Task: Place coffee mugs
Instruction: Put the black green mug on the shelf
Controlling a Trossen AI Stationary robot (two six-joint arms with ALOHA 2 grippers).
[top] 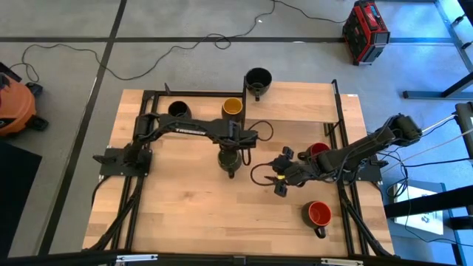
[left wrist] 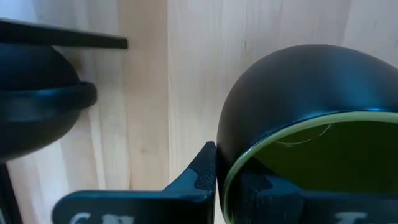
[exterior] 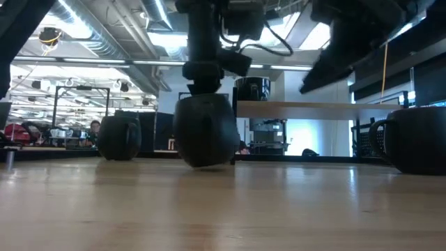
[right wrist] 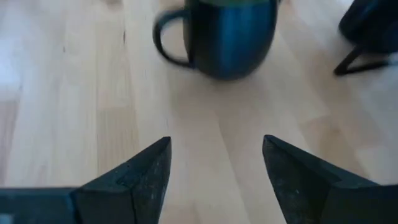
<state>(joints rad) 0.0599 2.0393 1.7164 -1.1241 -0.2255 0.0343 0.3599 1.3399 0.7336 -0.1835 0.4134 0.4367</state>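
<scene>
Coffee mugs sit spread over the wooden desk [top: 192,214]. We count five in the high view: a black-inside mug [top: 258,80] on the far edge, a yellow-inside mug [top: 232,108] and another black-inside mug [top: 178,110] behind the left arm, a red-inside mug [top: 318,151] partly covered by the right arm, and an orange-red mug [top: 318,215] near the front right, handle toward the front. All look empty.

A sixth, the green-inside mug [left wrist: 311,143], is under the left claw [top: 229,161] at mid desk; the claw is clamped on its rim, one finger inside. The low view shows that mug's base at the desk surface; we cannot tell whether it touches.

The right claw [top: 280,174] hangs just beside it, fingers apart and holding nothing, pointed at the dark mug with its handle showing.

In the low view the mugs at the sides are dark silhouettes, the right one cut off.
</scene>
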